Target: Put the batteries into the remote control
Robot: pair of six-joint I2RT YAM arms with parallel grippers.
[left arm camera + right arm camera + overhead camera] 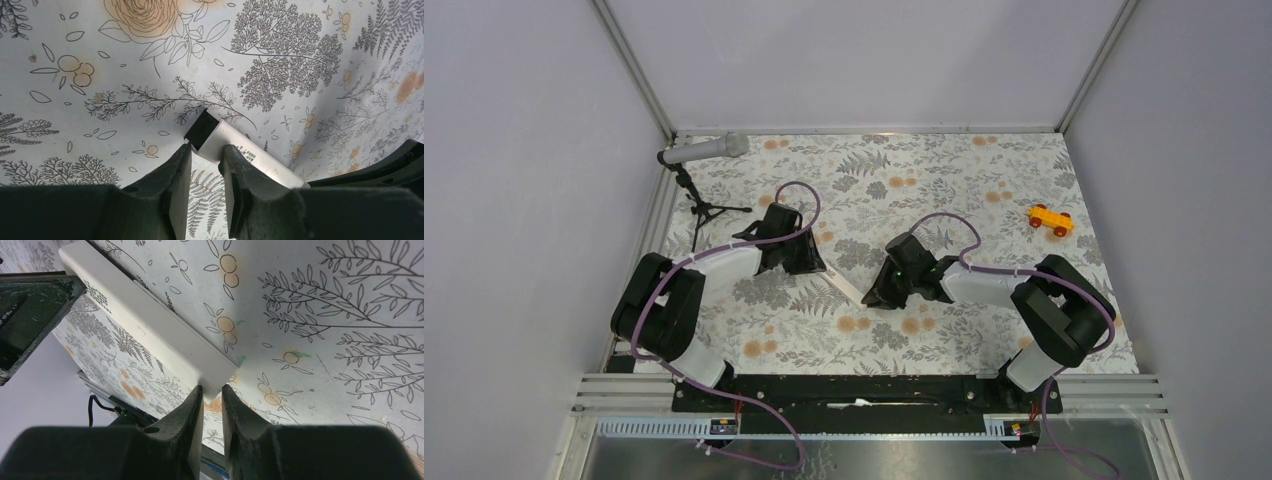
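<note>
The left gripper (206, 150) is clamping the remote control (225, 137) between its fingertips. The right gripper (212, 388) is pinching its opposite end.

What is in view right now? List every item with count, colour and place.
remote control: one, white, mid-table, held between both grippers
batteries: none in view
microphone: one, grey, far left corner, on the tripod
tripod: one, black, far left
toy car: one, orange-yellow, far right
tablecloth: one, white with floral print, covering the table
left gripper: one, black, shut on the remote control's dark end
right gripper: one, black, shut on its other end
</note>
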